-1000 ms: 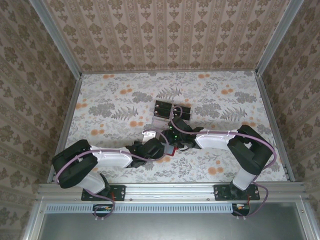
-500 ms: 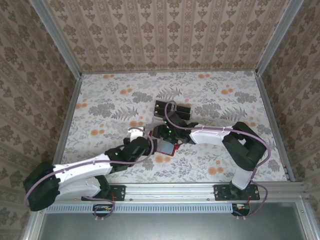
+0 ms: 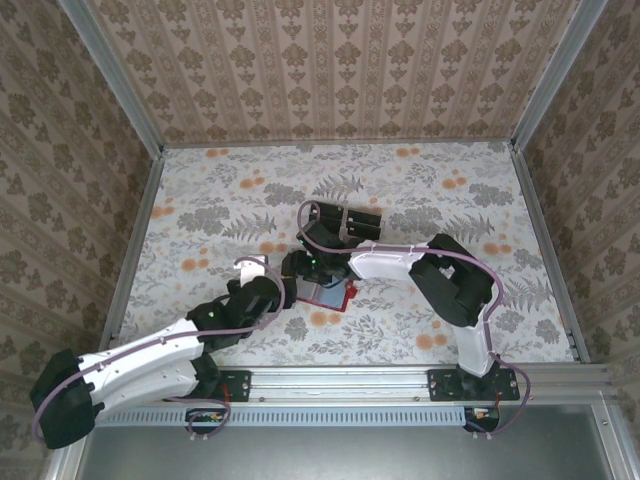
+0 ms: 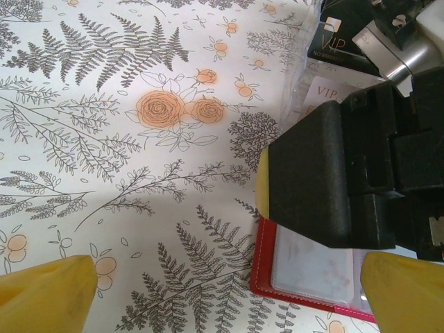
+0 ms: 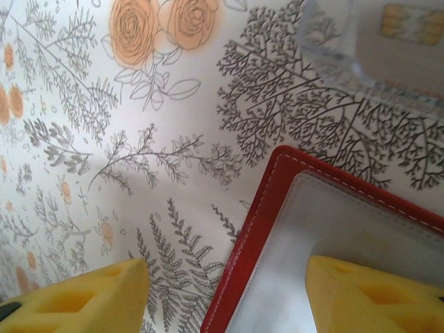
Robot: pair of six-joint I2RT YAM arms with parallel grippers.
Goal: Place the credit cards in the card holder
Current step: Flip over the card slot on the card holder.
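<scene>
A staged robot test booth: wallpaper-patterned walls point(image 3: 330, 60), aluminium frame rails point(image 3: 340, 381), floral-print tabletop point(image 3: 200, 215).

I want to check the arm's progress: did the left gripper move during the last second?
Yes. In the top view the left gripper went left. It was at the card holder before and now sits to its left.

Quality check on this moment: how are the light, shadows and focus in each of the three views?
Top external: soft, even light, no hard shadows, sharp throughout. Left wrist: the tablecloth print is crisp, while the yellow fingertips in the bottom corners look slightly soft. Right wrist: the card holder rim is in focus, and the pale card at the top right is blurred.
</scene>
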